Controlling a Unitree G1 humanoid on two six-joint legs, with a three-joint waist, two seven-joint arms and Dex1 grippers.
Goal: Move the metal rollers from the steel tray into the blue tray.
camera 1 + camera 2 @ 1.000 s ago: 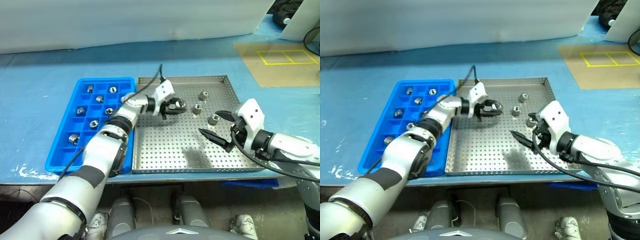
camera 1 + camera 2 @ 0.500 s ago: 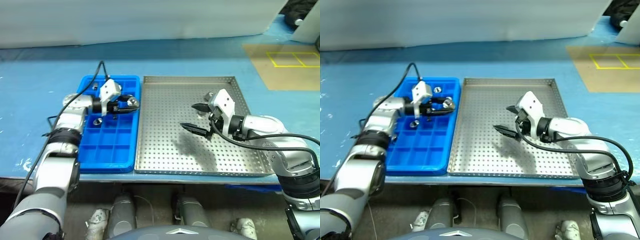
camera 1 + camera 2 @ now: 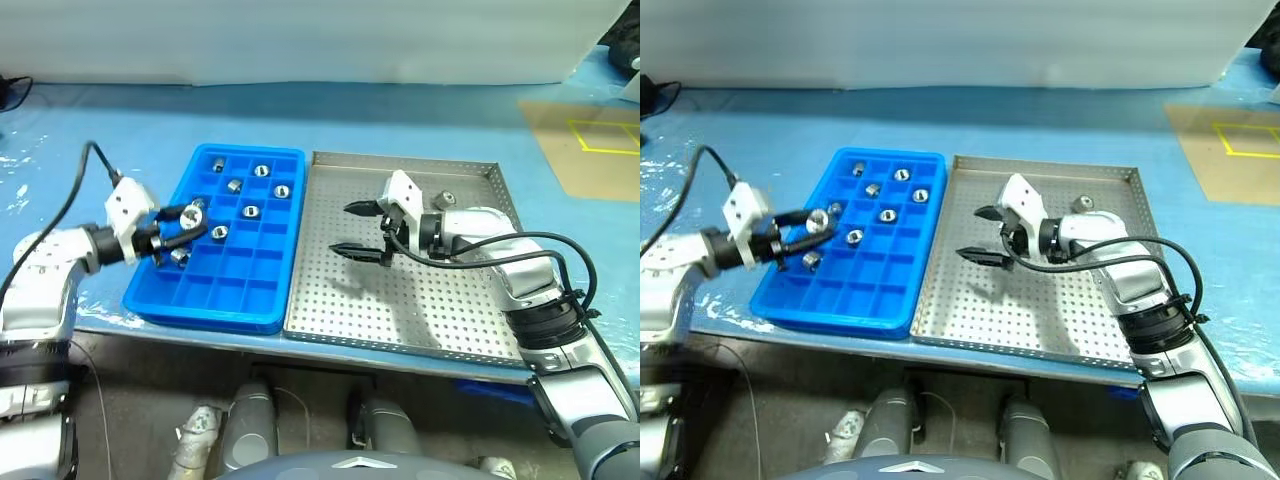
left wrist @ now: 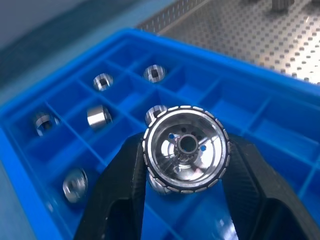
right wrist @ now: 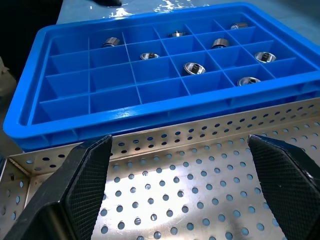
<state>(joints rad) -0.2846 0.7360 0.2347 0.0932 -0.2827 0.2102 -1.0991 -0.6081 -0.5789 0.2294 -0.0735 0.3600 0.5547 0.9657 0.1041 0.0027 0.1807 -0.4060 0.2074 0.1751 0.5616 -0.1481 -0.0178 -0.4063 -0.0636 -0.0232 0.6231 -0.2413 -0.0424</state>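
From the head views, the blue tray (image 3: 232, 262) is seen lying on the blue tabletop (image 3: 420, 120), touching the steel tray (image 3: 420, 300) on the robot's right of it. The left pincer (image 3: 190, 222) is held over the blue tray's outer edge, closed on one metal roller (image 3: 194, 212). The right pincer (image 3: 352, 228) hangs over the steel tray with its fingers spread wide and empty. One further roller (image 3: 447, 200), perhaps more, lies near the steel tray's far rim.

The left wrist view adds the held roller's (image 4: 186, 148) hollow face and centre hole, gripped between both black fingers (image 4: 120, 195), with loose rollers (image 4: 98, 117) in the compartments below.

The right wrist view shows the spread fingers (image 5: 87, 172) above the perforated floor facing the blue tray, and its rollers (image 5: 193, 68) one to a compartment.
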